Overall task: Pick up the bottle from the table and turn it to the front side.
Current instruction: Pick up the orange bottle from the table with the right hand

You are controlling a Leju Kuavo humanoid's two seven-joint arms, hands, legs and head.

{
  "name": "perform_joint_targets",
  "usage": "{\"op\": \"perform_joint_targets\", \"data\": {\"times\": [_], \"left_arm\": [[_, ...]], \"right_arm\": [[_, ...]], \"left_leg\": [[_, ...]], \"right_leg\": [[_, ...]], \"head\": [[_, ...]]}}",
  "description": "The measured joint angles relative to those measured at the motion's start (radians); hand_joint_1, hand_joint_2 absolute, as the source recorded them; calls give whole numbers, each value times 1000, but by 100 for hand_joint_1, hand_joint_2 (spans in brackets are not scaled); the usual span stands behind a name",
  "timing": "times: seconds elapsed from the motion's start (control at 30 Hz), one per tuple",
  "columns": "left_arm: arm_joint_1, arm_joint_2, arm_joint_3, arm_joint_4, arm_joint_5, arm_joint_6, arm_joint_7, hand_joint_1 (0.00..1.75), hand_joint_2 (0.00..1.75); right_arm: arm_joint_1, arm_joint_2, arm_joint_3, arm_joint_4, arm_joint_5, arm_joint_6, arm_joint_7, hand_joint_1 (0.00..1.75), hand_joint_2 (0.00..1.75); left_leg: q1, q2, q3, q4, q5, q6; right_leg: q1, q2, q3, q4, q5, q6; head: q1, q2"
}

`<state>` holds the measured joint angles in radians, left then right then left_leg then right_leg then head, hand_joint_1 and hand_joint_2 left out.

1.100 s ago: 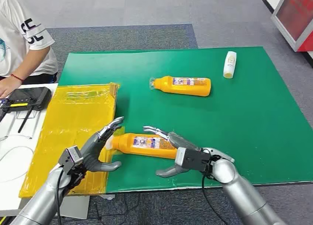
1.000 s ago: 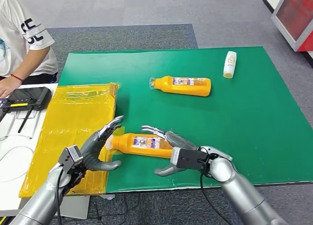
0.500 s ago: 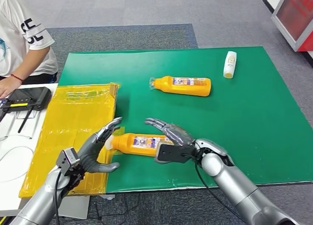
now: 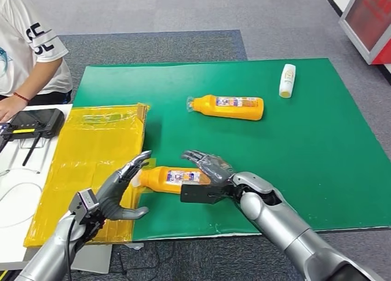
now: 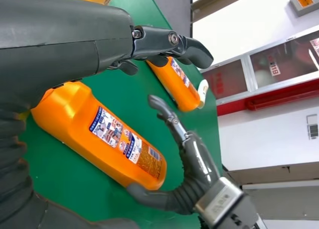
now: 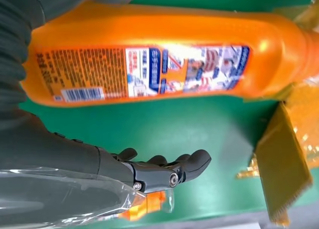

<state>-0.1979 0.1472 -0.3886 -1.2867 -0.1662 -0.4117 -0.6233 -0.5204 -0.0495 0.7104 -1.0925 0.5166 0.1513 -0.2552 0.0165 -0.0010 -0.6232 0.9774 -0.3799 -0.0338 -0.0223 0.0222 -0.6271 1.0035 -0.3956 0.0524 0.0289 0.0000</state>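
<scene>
Moved: right hand [image 4: 209, 174] has slid toward nine o'clock along the near bottle [image 4: 173, 178], from beside its base to over its body; left hand [image 4: 121, 189] has dropped slightly toward six o'clock; the bottle itself has not shifted.

Right hand: fingers spread above the bottle, thumb low along its near side, by the base. Open, closing on nothing yet; I cannot tell whether any finger touches the plastic.

Left hand: open, fingers apart, empty, just beside the bottle's neck end, over the edge of the yellow-taped cardboard [image 4: 87, 165].

Near bottle: orange, lying on its side on the green mat [image 4: 286, 165] at about six o'clock, neck pointing to nine o'clock and touching the cardboard's edge.

Far bottle [image 4: 228, 107]: same orange kind, lying toward twelve o'clock, well apart.

White bottle [image 4: 286, 80]: small, at about two o'clock, near the mat's far edge.

Person [image 4: 27, 46]: seated at about ten o'clock, white shirt.

Risk: in my judgement a round bottle on its side may roll from the thumb if the fingers close unevenly; a grip close to the base could let the neck end sag. The left hand could nudge the neck or snag the cardboard.

Writing: the label shows a barcode, small print and blue-and-red graphics, too fine to read. The shirt sleeve carries dark letters, partly cut off.
</scene>
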Motion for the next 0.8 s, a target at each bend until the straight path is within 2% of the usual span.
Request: {"op": "perform_joint_targets", "data": {"times": [0.37,0.8], "left_arm": [[-13,0,3,0,-2,-14,0,0,175],[-17,0,17,0,-2,-12,6,0,175]], "right_arm": [[-33,21,44,104,7,34,9,0,175],[-92,51,143,191,128,13,101,0,175]], "left_leg": [[0,0,0,0,0,0],[0,0,0,0,0,0]], "right_leg": [[0,0,0,0,0,0],[0,0,0,0,0,0]], "head": [[0,0],[0,0]]}}
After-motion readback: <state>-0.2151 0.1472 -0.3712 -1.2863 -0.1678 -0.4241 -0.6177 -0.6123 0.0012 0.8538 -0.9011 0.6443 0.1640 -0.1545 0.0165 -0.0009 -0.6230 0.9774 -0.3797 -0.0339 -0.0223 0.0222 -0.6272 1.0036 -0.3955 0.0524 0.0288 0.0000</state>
